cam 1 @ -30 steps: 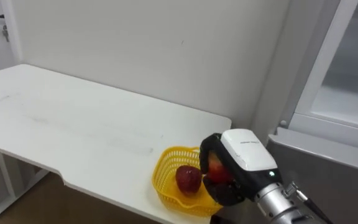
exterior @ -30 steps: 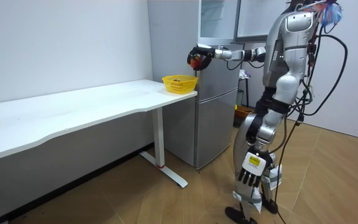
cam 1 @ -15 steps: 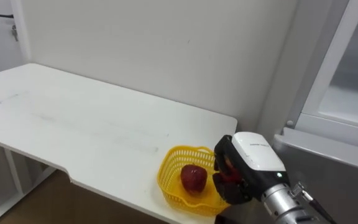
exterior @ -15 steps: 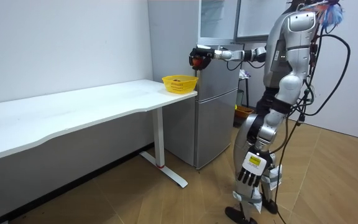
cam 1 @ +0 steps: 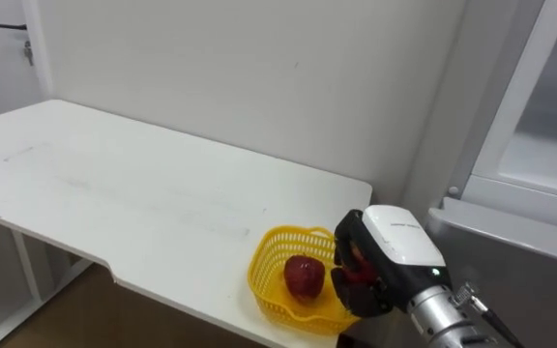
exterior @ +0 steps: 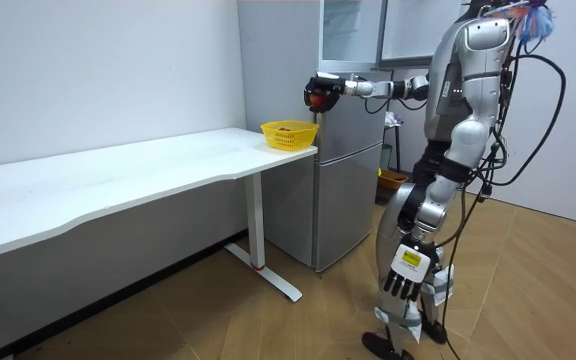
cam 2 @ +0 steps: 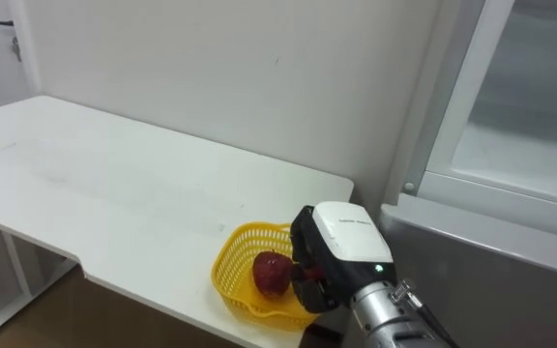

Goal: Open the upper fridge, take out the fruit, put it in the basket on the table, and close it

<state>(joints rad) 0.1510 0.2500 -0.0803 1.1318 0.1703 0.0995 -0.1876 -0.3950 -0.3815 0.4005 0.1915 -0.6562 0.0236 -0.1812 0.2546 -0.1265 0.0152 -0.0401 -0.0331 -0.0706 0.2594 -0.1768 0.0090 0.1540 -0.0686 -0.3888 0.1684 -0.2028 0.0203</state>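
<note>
My right hand (cam 1: 395, 253) comes in from the lower right and is shut on a red fruit (cam 1: 348, 267), of which a small part shows between the curled fingers. It hovers at the right rim of a yellow basket (cam 1: 263, 262) that stands on the near right corner of the white table (cam 1: 143, 198). A red apple (cam 1: 304, 276) lies inside the basket. In the room view I stand before the fridge (exterior: 353, 200) with the right hand (exterior: 320, 93) stretched out above the basket (exterior: 288, 133). My left hand (exterior: 405, 285) hangs by my thigh, fingers straight.
The fridge's upper compartment (cam 1: 549, 116) stands open at the right, its grey lower body (cam 1: 511, 261) just beside the table's end. A white wall (cam 1: 259, 68) runs behind the table. The table's long left part (cam 1: 56, 164) is bare.
The whole picture has shifted slightly, so the camera moved. My right hand with the fruit has edged a little to the right against the basket; since half a second ago nothing has visibly moved.
</note>
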